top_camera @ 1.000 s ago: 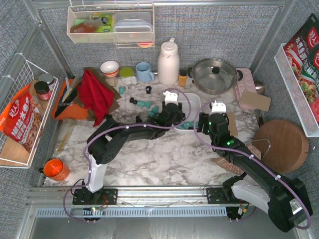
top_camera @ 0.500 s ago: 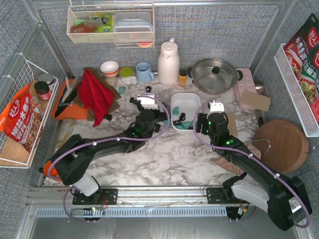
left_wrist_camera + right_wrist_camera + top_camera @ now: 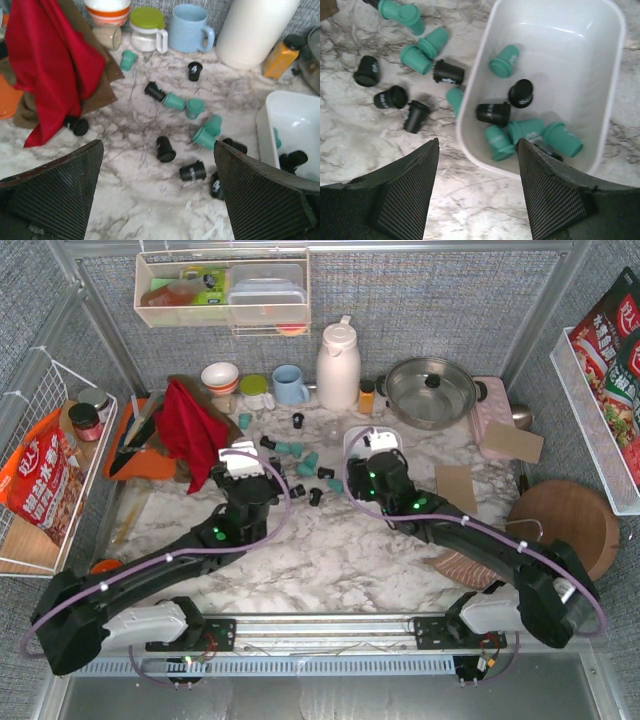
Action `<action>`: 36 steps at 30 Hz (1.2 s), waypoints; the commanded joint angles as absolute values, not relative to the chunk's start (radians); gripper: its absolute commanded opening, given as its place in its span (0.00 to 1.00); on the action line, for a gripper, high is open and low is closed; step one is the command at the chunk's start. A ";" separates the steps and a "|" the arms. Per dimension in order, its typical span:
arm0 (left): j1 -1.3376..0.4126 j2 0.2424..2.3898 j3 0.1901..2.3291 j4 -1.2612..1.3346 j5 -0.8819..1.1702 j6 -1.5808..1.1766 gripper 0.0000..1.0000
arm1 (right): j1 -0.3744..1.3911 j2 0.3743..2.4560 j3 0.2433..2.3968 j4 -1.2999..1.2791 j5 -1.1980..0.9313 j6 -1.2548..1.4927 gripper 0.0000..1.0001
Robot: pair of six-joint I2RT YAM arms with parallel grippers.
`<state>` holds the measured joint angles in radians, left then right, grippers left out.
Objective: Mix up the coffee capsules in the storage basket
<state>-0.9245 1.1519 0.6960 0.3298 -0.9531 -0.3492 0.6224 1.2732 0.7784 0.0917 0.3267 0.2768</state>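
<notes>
The white storage basket [image 3: 470,85] lies under my right gripper [image 3: 476,142], which hangs open over its near left corner with nothing between the fingers. Several coffee capsules lie inside it, among them a teal one [image 3: 503,60] and a black one [image 3: 492,113]. More teal [image 3: 174,101] and black [image 3: 192,171] capsules are scattered on the marble to the left of the basket [image 3: 267,117]. My left gripper [image 3: 158,144] stands wide open and empty above them, near a black capsule [image 3: 165,149]. From above, the right gripper [image 3: 375,455] hides most of the basket [image 3: 350,440], and the left gripper [image 3: 243,462] is to its left.
A red cloth [image 3: 190,430] lies left of the capsules. Behind them stand a blue mug [image 3: 290,385], a white jug [image 3: 338,365], a small orange jar [image 3: 367,397] and a steel pot [image 3: 430,390]. A round wooden board [image 3: 565,520] sits at the right.
My left gripper pulled back from the basket to the left and opened wide. My right gripper moved left and now hangs over the basket.
</notes>
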 commanded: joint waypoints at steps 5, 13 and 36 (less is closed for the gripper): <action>-0.948 0.953 0.788 -0.220 -0.893 -0.522 0.99 | 0.771 1.472 1.033 -0.087 0.505 0.488 0.68; -0.946 0.666 0.628 -0.167 -0.950 -0.288 0.99 | 0.840 1.729 1.223 -0.160 0.590 0.649 0.66; -0.878 0.435 0.481 -0.004 -0.822 -0.107 0.99 | 0.853 2.048 1.412 -0.235 0.633 0.629 0.52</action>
